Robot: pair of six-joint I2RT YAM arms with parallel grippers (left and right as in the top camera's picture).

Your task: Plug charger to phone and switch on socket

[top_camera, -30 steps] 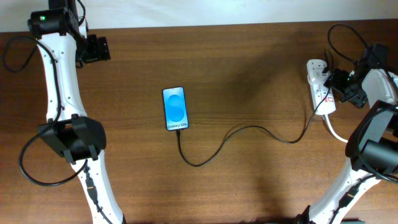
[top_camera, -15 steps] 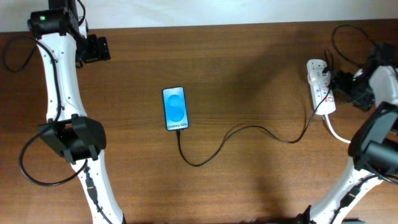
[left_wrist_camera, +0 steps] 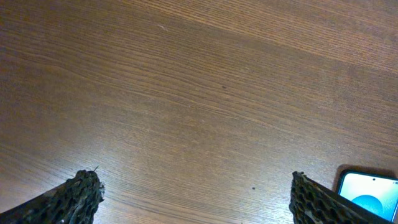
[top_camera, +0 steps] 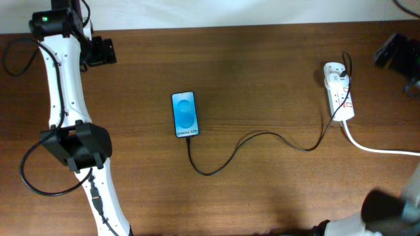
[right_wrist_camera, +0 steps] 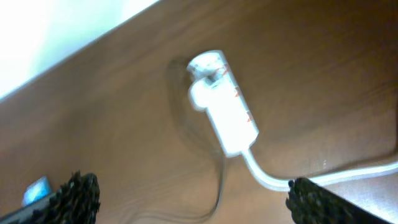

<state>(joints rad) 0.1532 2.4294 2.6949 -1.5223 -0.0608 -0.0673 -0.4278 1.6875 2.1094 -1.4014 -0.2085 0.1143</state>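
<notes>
The phone (top_camera: 184, 114) lies face up mid-table with its blue screen lit; its corner shows in the left wrist view (left_wrist_camera: 368, 195). The thin black charger cable (top_camera: 256, 139) runs from the phone's lower edge to the white socket strip (top_camera: 339, 90), which also shows in the right wrist view (right_wrist_camera: 224, 113). My left gripper (top_camera: 104, 52) is at the far left back, open and empty (left_wrist_camera: 193, 199). My right gripper (top_camera: 391, 51) is high at the right edge, open and empty (right_wrist_camera: 189, 199), well away from the socket.
The socket's thick white cord (top_camera: 377, 148) trails off the right edge. My left arm's white links (top_camera: 65, 85) and black cables run down the left side. The table's back edge meets a white wall (right_wrist_camera: 56, 31).
My right gripper has pulled away from the socket, rising up and to the right. The phone, the cable and my left arm have not moved.
</notes>
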